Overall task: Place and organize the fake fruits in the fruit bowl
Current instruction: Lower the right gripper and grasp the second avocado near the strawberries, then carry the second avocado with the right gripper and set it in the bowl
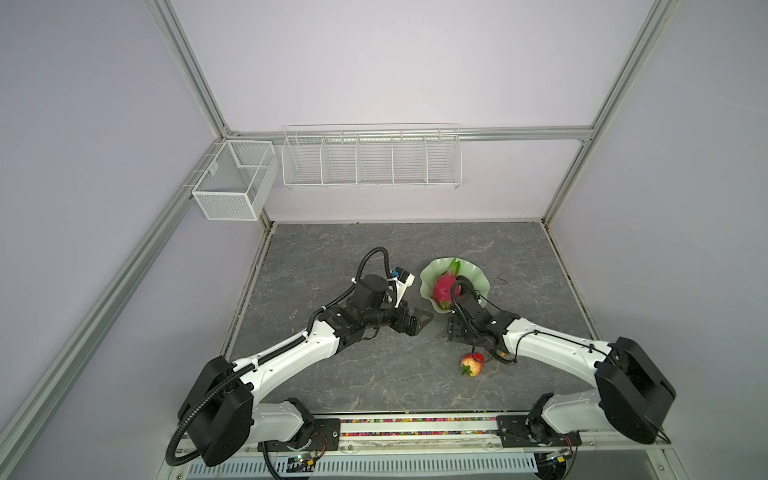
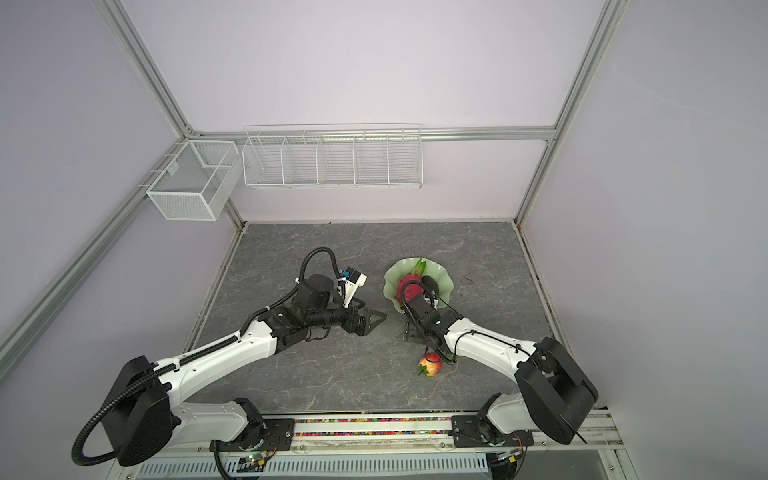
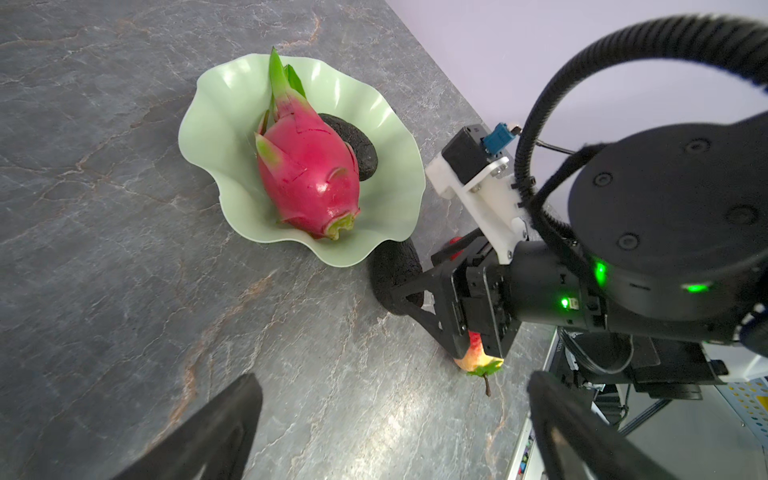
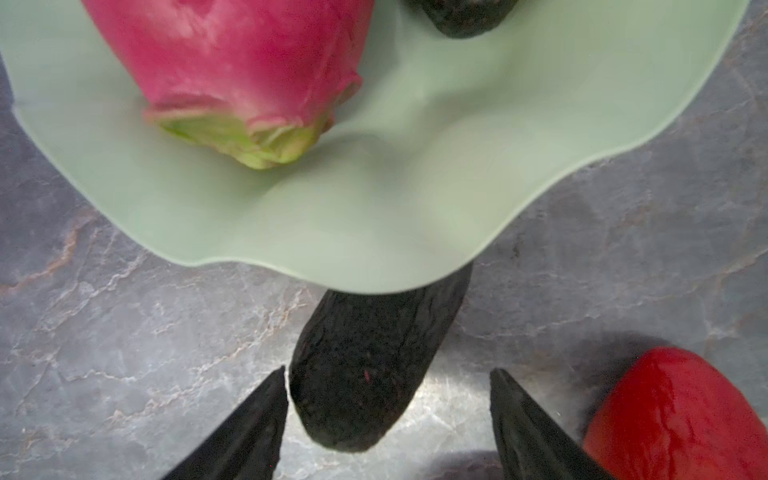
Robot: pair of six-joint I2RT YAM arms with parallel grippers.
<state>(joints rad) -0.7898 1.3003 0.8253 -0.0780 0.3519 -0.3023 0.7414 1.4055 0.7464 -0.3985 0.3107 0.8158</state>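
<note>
Right gripper, jaws apart and gripping nothing yet, straddles the avocado at lower centre of the wrist view, its far end tucked under the fruit bowl rim; best closed squarely, then drawn clear of the rim before lifting in beside the dragon fruit.

Left gripper spread wide, aimed inward. Right gripper low, pointing down, jaws apart.
</note>
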